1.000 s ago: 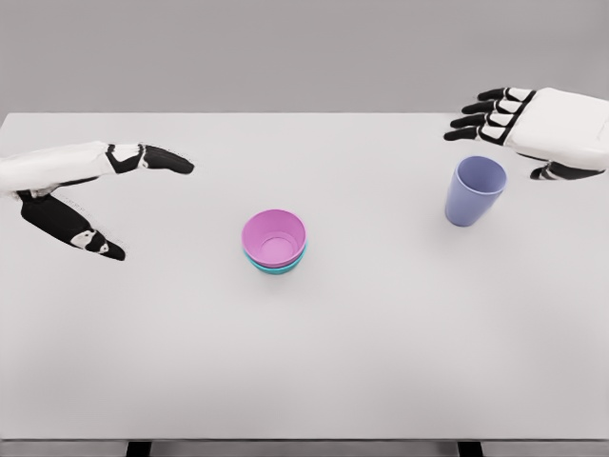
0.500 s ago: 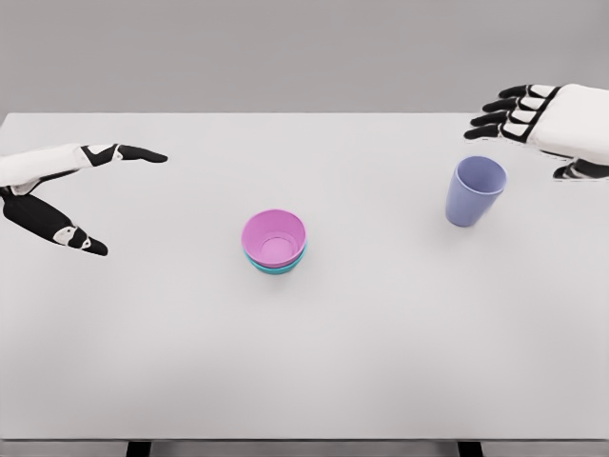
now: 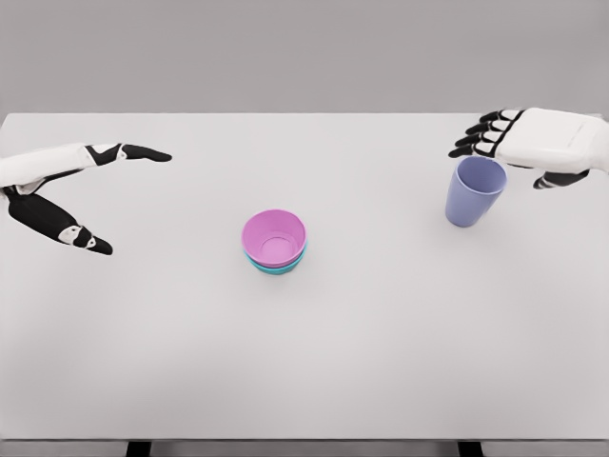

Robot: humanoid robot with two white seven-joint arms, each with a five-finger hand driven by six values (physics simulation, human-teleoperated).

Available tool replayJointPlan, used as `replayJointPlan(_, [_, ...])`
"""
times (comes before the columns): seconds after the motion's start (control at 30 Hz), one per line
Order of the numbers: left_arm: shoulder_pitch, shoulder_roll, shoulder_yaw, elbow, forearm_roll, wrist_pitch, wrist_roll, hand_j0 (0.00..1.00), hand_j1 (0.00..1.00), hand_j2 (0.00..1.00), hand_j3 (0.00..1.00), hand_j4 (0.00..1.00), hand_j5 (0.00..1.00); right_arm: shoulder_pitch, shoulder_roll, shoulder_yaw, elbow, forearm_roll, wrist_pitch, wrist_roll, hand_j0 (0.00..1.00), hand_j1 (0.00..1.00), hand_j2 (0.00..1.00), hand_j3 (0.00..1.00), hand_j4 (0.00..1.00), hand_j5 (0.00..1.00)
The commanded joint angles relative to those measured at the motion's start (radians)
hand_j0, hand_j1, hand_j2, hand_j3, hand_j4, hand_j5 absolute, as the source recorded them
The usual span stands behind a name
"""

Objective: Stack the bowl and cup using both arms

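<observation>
At the left edge of the frame the left hand (image 3: 71, 195) hovers over the tabletop (image 3: 304, 362), fingers spread wide and thumb splayed downward, released and holding nothing, well apart from everything else. In the centre sits the pink bowl (image 3: 274, 236), nested inside a teal bowl (image 3: 276, 268) of which only a thin rim shows beneath it (so that part of the stacking looks already done). Toward the upper right stands the cup (image 3: 474, 191), lavender, upright and alone on the tabletop, well apart from the bowls. Just above and to the right of it hangs the right hand (image 3: 519, 143), palm down, fingers extended over the cup's far rim and thumb off to the right; it is loose, not clenched, and grips nothing, though whether any finger brushes the rim is hard to tell from this angle. Judging by how things lie, the bowls are stacked and the cup remains to be grasped, carried to the centre and set into the pink bowl, so the task seems roughly half done. Both forearms are cut off by the frame edges, the teal bowl's inside is hidden, and the underside of the right hand cannot be seen.
</observation>
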Motion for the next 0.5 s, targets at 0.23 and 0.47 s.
replayJointPlan(0.23, [0.0,-0.001,0.001,0.005,0.009,0.003,0.0,1.0,1.0,1.0,1.0,1.0,1.0,-0.074,0.054,0.13,0.11,0.007,0.003,0.0,1.0,1.0,1.0,1.0,1.0,1.0])
replayJointPlan(0.47, [0.0,-0.001,0.001,0.005,0.009,0.003,0.0,1.0,1.0,1.0,1.0,1.0,1.0,-0.12,0.089,0.195,0.142,0.007,0.003,0.0,1.0,1.0,1.0,1.0,1.0,1.0])
